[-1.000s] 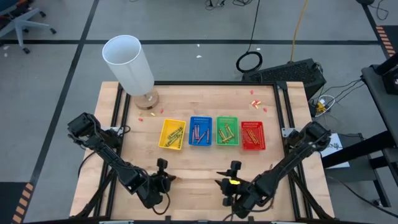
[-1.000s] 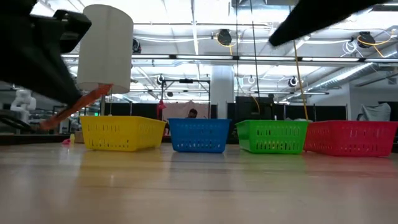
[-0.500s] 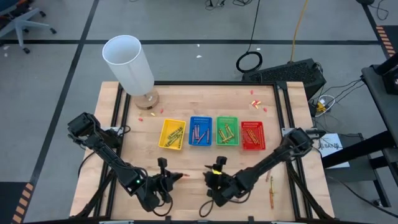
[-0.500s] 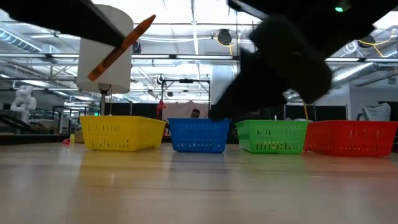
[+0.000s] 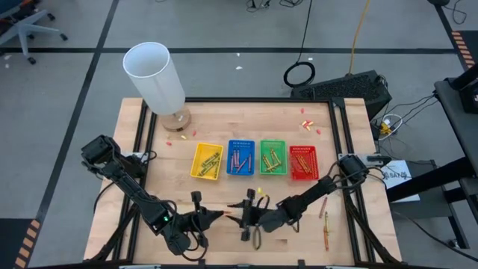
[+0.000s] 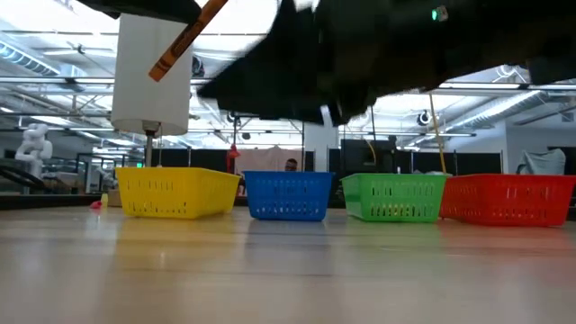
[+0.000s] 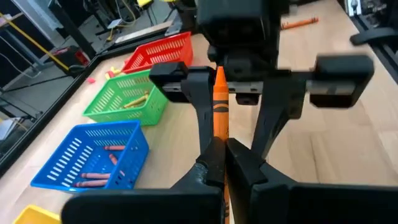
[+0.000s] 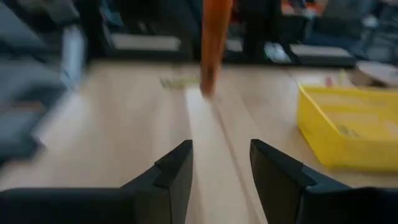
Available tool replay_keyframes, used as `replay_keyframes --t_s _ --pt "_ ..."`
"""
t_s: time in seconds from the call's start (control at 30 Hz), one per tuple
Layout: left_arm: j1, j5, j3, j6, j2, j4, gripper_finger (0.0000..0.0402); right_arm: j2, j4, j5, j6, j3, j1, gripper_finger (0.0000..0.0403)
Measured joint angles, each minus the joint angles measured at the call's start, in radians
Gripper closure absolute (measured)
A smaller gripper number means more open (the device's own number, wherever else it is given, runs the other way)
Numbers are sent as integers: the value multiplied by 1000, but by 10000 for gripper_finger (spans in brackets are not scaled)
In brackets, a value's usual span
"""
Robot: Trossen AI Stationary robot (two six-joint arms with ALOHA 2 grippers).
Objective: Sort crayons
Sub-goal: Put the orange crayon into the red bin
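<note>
The right hand has swung, fingers apart, to the left hand's clamped orange crayon, clearest from the left wrist.

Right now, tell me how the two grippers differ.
The left gripper is shut on an orange crayon; the right gripper is open and holds nothing. In the high view the left gripper sits left of table centre and the right gripper faces it from the right. Both are dark and two-fingered, raised above the table.
</note>
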Motion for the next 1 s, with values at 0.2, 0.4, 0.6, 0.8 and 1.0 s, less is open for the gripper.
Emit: replay_keyframes --t_s 0.2,0.4,0.6,0.8,1.0 --pt "0 -1 0 40 0 65 400 0 275 -86 -17 -75 -12 259" --pt "13 -4 0 55 0 147 400 0 325 -180 -23 -76 -24 259" --pt "33 3 0 72 0 201 400 0 375 -184 -64 -75 -23 259" --pt "44 17 0 72 0 240 400 0 383 -183 -77 -75 -24 259" --pt "46 31 0 71 0 242 400 0 401 -181 -84 -75 -30 280"
